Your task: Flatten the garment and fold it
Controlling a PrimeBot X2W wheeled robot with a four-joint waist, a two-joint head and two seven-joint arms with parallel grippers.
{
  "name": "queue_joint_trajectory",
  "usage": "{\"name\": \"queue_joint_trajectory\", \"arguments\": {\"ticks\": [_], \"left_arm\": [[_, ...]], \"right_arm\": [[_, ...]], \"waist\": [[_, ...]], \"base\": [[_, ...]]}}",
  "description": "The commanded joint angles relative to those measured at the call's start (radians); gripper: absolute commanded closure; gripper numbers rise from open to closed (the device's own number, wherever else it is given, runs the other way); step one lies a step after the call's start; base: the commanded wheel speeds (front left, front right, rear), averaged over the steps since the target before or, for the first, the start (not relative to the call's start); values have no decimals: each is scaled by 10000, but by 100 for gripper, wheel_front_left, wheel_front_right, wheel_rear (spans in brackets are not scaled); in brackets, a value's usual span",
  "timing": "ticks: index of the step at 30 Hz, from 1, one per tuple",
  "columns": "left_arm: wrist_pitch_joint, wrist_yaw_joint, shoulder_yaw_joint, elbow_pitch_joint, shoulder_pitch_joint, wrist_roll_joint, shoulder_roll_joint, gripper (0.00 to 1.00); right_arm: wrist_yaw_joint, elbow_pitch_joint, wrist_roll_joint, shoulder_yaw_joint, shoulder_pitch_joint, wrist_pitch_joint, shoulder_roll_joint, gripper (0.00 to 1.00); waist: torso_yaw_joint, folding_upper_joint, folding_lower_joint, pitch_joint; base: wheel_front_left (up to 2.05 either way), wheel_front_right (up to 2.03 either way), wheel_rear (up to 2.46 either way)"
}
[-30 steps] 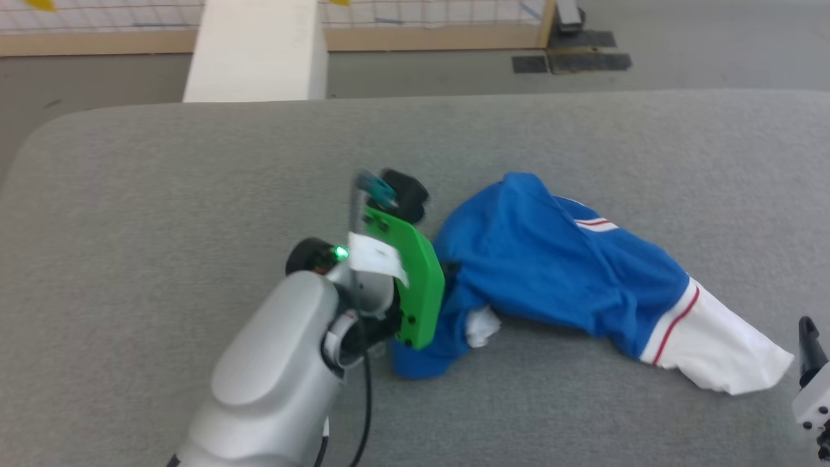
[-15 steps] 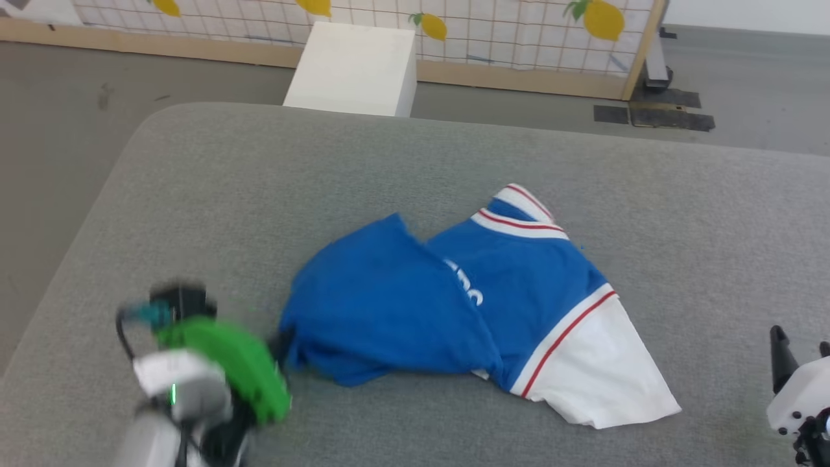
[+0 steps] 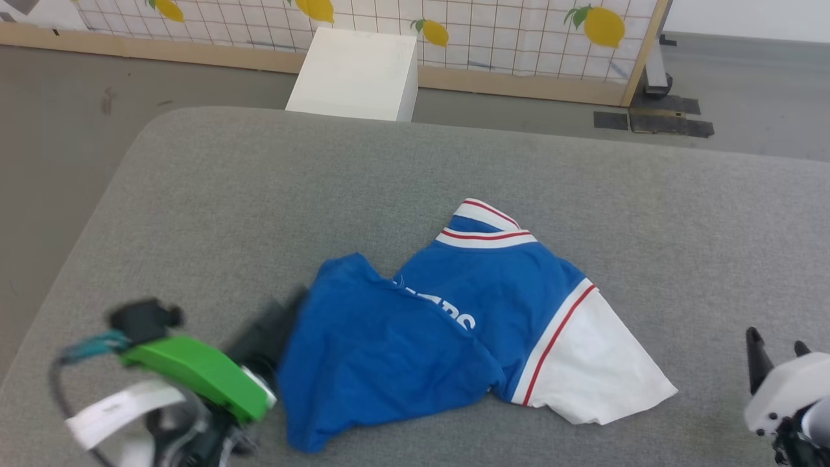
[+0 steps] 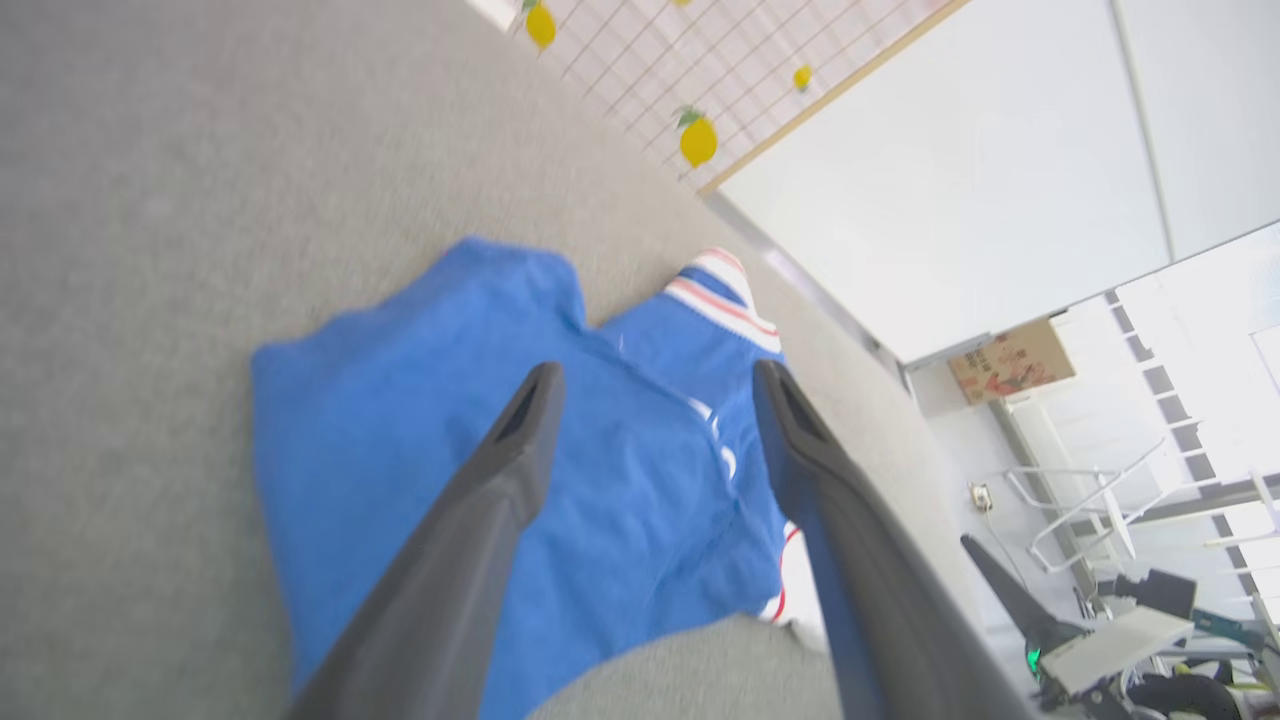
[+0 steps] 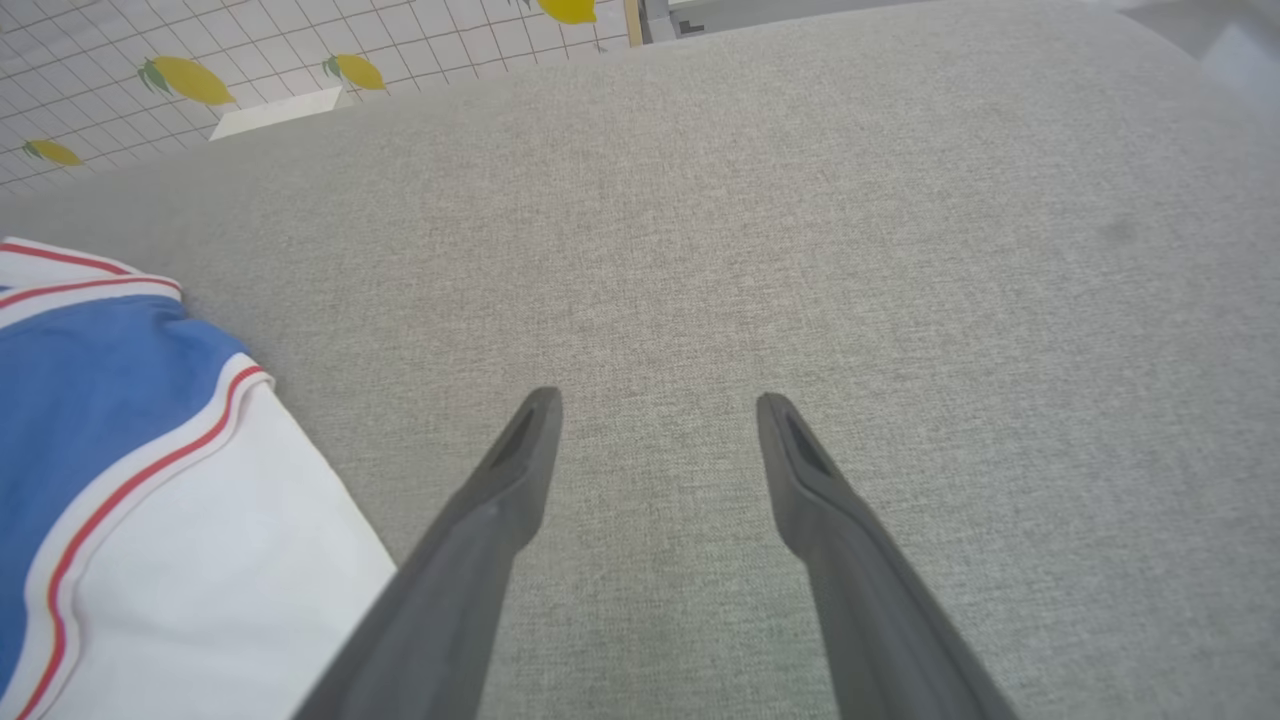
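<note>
I have the garment (image 3: 402,337) lying crumpled on the grey padded surface (image 3: 259,181), in the near middle of the head view. Its blue body is bunched to the left and the white sleeve (image 3: 596,363) with its red stripe fans out to the right. The striped collar trim (image 3: 486,227) points away from the robot, and part of the white lettering (image 3: 454,314) shows along a fold.

My left gripper (image 3: 269,331) is right at the shirt's left edge, blurred in the head view. Through its own wrist camera the two fingers stand spread wide with nothing pinched between them. The blue cloth lies under and beyond the tips — I cannot tell whether they touch it.

My right gripper (image 3: 776,342) sits at the lower right, apart from the sleeve. Its wrist view shows the jaws parted over bare grey fabric, holding nothing — the sleeve and blue shoulder lie off to the left of the fingers.
</note>
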Motion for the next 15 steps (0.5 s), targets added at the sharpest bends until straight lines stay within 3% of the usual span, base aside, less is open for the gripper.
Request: {"name": "queue_joint_trajectory", "arguments": {"ticks": [1, 5, 9, 15], "left_arm": [[-651, -293, 240, -91, -293, 411, 135, 0], [-3187, -770, 471, -31, -568, 2485, 607, 0], [-5750, -652, 148, 510, -521, 5076, 946, 0], [-6753, 43, -64, 1426, -602, 6510, 600, 0]], "right_arm": [[-13, -119, -110, 209, 47, 10, 3, 0], [-13, -404, -251, 1125, -77, 379, 3, 0], [-13, -581, -466, 2330, -373, 1110, 3, 0], [-13, -205, -1324, 3844, -1305, 2485, -112, 0]], "waist": [[-9, 0, 0, -57], [-96, 0, 0, -47], [-137, 0, 0, 108], [-76, 0, 0, 568]], "base": [[0, 0, 0], [0, 0, 0], [0, 0, 0], [0, 0, 0]]}}
